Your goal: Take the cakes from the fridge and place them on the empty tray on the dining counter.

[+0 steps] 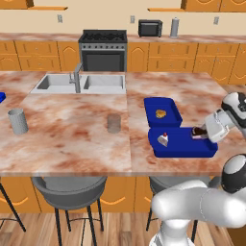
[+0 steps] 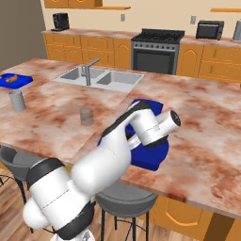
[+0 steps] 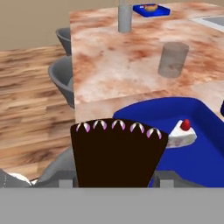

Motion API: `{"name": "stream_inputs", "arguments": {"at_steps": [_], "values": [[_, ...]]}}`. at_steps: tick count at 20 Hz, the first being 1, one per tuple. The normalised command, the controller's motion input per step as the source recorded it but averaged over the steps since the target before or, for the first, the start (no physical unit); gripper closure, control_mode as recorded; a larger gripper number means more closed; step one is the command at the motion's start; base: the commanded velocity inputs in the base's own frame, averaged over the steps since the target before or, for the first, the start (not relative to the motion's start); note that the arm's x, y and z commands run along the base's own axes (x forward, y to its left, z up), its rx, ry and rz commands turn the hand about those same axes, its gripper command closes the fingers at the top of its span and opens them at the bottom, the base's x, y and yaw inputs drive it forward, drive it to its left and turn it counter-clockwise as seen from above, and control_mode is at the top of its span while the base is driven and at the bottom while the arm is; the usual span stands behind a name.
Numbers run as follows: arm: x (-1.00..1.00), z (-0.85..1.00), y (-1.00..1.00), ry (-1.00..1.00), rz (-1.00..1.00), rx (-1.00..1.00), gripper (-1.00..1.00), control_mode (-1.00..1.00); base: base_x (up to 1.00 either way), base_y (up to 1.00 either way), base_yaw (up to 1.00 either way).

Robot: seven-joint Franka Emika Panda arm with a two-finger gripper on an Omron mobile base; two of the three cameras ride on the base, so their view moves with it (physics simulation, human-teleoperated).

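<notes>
My gripper (image 1: 202, 133) is shut on the dark chocolate cake (image 1: 197, 130), holding it just over the right end of the empty tray (image 1: 185, 149) on the dining counter (image 1: 72, 139). In the hand view the chocolate cake (image 3: 117, 153) with its pink-tipped edge sits between the fingers of my gripper (image 3: 116, 181). The white cake (image 3: 183, 132) with a red cherry lies on the blue tray (image 3: 205, 153) beyond it. The white cake (image 1: 164, 140) rests at the tray's left part. My arm hides most of the tray (image 2: 151, 157) in the right base view. The fridge is out of view.
A second blue tray (image 1: 162, 108) holding a golden pastry (image 1: 160, 114) touches the far side of the first. A clear glass (image 1: 114, 123), a grey cup (image 1: 18, 120) and the steel sink (image 1: 81, 83) stand to the left. Grey stools (image 1: 69, 187) line the near edge.
</notes>
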Motion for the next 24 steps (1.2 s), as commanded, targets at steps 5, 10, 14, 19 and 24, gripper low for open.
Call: {"name": "stream_inputs", "arguments": {"at_steps": [5,10,14,19,24], "values": [[0.34,-0.43,-0.04,0.0,0.05,0.0,1.0,-1.0,0.0,0.0,0.0],[0.41,-0.4,-0.12,0.0,0.06,0.0,1.0,-1.0,0.0,0.0,0.0],[0.38,-0.38,-0.19,0.0,0.06,0.0,1.0,-1.0,0.0,0.0,0.0],[0.38,-0.35,-0.24,0.0,0.07,0.0,1.0,-1.0,0.0,0.0,0.0],[0.47,-0.35,-0.22,0.0,0.07,0.0,1.0,-1.0,0.0,0.0,0.0]]}}
